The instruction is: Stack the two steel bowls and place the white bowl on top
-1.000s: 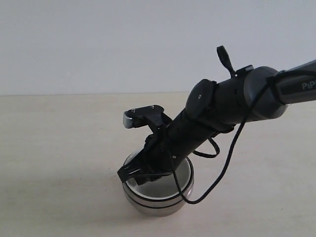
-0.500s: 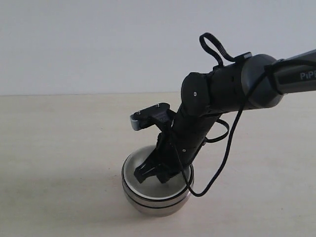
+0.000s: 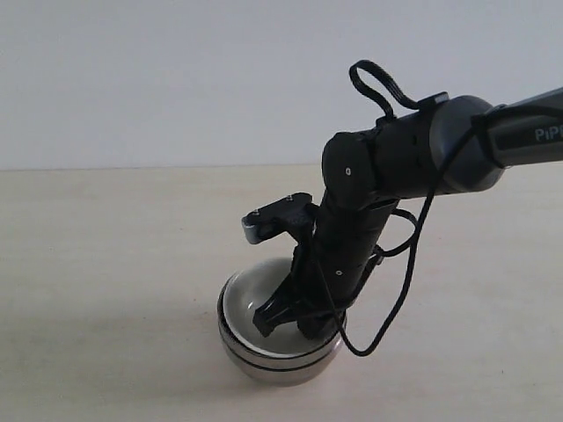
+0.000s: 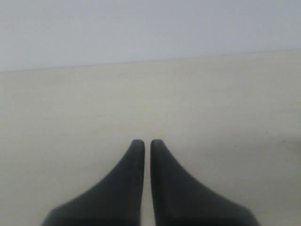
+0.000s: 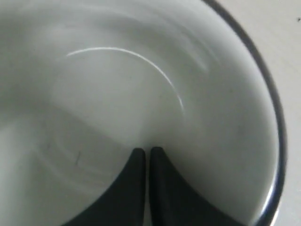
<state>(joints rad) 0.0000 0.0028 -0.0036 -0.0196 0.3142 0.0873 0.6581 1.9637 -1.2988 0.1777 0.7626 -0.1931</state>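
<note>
Exterior view: we count two steel bowls [image 3: 280,362] in one stack on the bench [image 3: 106,264], with one dark seam between them. Open bench runs all around. One right arm [image 3: 396,167] dips in, its right jaws closed and empty, tips below the rim. Whether the pale inside is the white bowl, we cannot tell.

Left wrist view: the left jaws are closed on nothing, and the bench stretches wide ahead.

Right wrist view: we see one bowl interior, its dark rim [image 5: 277,141] curving close by.

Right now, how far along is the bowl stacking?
Steel part done, apparently: shiny steel bowls nested; whether the pale inside is the white ceramic bowl, we cannot tell. In hand: nothing; right gripper shut, tips down inside the stack. Remaining: withdraw the gripper, at least.
</note>
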